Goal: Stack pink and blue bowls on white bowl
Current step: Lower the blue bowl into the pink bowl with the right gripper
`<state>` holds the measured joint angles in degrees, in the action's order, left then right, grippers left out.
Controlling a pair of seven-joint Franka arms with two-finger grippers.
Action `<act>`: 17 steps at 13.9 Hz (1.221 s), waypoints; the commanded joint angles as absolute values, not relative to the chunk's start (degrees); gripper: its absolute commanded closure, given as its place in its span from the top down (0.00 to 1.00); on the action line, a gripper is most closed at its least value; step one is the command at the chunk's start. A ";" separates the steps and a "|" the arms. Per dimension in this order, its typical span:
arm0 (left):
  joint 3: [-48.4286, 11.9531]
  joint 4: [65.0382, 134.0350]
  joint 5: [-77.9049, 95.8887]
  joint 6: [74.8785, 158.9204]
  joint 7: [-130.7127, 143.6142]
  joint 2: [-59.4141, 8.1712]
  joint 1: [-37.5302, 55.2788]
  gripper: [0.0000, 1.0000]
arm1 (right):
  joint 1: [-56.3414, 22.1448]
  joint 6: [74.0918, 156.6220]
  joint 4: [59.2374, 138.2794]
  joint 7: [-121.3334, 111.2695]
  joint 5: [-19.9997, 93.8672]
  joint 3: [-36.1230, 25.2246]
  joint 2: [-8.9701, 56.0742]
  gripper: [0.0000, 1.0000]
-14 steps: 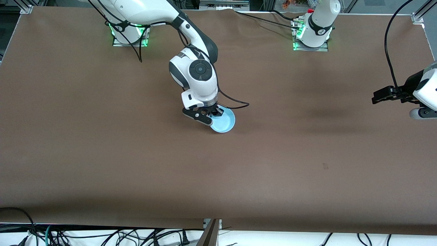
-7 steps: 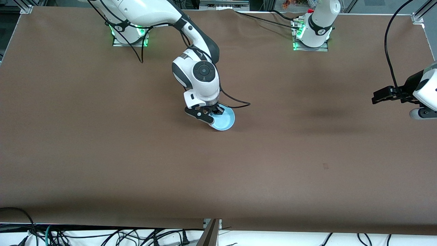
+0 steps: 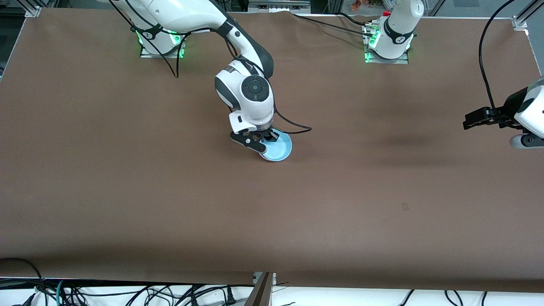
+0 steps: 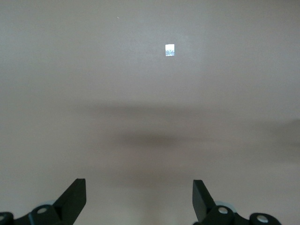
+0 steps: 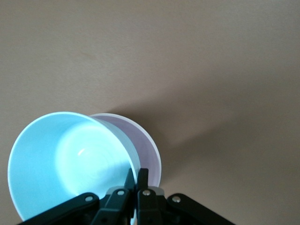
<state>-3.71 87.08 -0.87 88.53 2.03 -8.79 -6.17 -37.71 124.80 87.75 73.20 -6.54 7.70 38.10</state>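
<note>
Centrally in the front view, right gripper clamped the blue bowl rim, stack beneath hidden, left gripper waited at the right edge; left wrist view, fingers spread over bare table; right wrist view, pink bowl beneath blue, white bowl indiscernible.

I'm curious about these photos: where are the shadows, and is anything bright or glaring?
Front view: soft dark smudges of shadow on the table toward the left arm's end, green glow at both bases. Left wrist view: a blurred shadow band over the table, one small bright patch. Right wrist view: the blue bowl gleams inside, and the bowls cast a shadow beside the right tool.
</note>
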 commanded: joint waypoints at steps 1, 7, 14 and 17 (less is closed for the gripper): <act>-3.87 85.17 -0.53 87.01 0.79 -9.58 -6.68 1.00 | -38.41 123.23 89.12 74.45 -7.65 7.12 35.87 0.00; -3.87 85.17 -0.53 87.01 0.79 -9.58 -6.68 1.00 | -38.32 123.13 89.74 74.36 -7.73 7.12 35.68 0.00; -3.87 85.17 -0.53 87.01 0.79 -9.58 -6.68 1.00 | -38.58 126.91 89.82 74.53 -7.73 7.03 37.09 0.00; -3.87 85.17 -0.53 87.01 0.79 -9.58 -6.68 1.00 | -38.50 128.84 90.09 74.62 -7.82 6.94 37.26 0.00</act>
